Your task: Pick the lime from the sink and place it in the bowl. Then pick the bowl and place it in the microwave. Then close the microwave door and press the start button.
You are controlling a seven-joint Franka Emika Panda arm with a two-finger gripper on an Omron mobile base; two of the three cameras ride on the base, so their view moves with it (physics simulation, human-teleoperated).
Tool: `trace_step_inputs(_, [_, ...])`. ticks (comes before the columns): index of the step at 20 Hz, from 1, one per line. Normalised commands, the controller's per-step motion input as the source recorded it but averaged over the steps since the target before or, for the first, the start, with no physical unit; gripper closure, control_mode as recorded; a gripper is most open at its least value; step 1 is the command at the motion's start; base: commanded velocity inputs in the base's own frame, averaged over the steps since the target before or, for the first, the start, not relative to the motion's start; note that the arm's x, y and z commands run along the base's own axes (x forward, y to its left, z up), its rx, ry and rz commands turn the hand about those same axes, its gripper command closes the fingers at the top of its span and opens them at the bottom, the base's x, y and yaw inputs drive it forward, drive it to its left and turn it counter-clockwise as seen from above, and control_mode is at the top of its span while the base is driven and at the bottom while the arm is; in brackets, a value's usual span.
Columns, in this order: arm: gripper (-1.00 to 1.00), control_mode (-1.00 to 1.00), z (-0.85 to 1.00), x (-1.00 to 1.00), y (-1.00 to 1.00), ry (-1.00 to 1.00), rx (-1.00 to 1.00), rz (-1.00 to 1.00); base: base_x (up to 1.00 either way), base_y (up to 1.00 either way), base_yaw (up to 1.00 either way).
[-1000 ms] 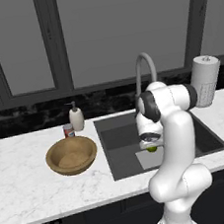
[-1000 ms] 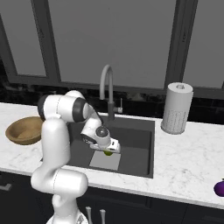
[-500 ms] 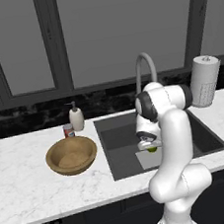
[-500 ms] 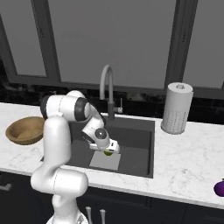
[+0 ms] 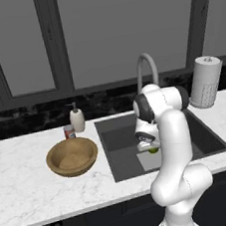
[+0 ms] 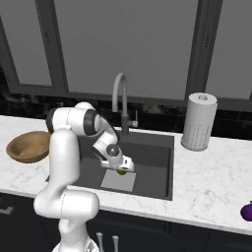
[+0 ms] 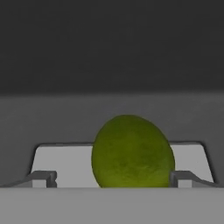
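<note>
Hand view: small yellow-green lime [image 7: 132,151] between wide-open gripper [image 7: 113,178] jaws, apparently ungripped, in dark grey sink [image 5: 126,161]. Tan wooden bowl [image 5: 72,157] left, unfilled. All 4 steps remain.

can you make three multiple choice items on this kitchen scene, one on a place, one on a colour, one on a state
1. Where is the lime?
A. in the bowl
B. in the sink, over the pale patch
C. on the counter by the paper towel roll

2. What colour is the bowl?
A. tan-brown
B. white
C. blue

3. How does the gripper stand?
A. shut on the lime
B. shut with nothing in it
C. open, a finger on each side of the lime

Key:
1 B: both base views show it low in the sink, on the pale patch.
2 A: it sits wood-coloured on the counter, left of the sink.
3 C: the hand view shows both fingertips set wide apart, with the lime between them.
</note>
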Motion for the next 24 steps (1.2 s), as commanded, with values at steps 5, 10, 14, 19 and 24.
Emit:
trace_step_inputs(5, [-1.00,-1.00,-0.15,0.17,-0.06,0.00,0.01,0.00,0.00,0.00,0.00])
trace_step_inputs(10, [-1.00,-1.00,-0.29,0.10,-0.09,0.01,0.00,0.00,0.00,0.00,0.00])
trace_step_inputs(14, [1.00,-1.00,-0.40,0.03,0.00,0.06,0.00,0.00,0.00,0.00,0.00])
trace_step_inputs(19, [1.00,-1.00,-0.25,0.00,0.00,0.02,0.00,0.00,0.00,0.00,0.00])
trace_step_inputs(24, [1.00,-1.00,0.01,-0.07,0.00,-0.10,0.04,0.00,0.00,0.00,0.00])
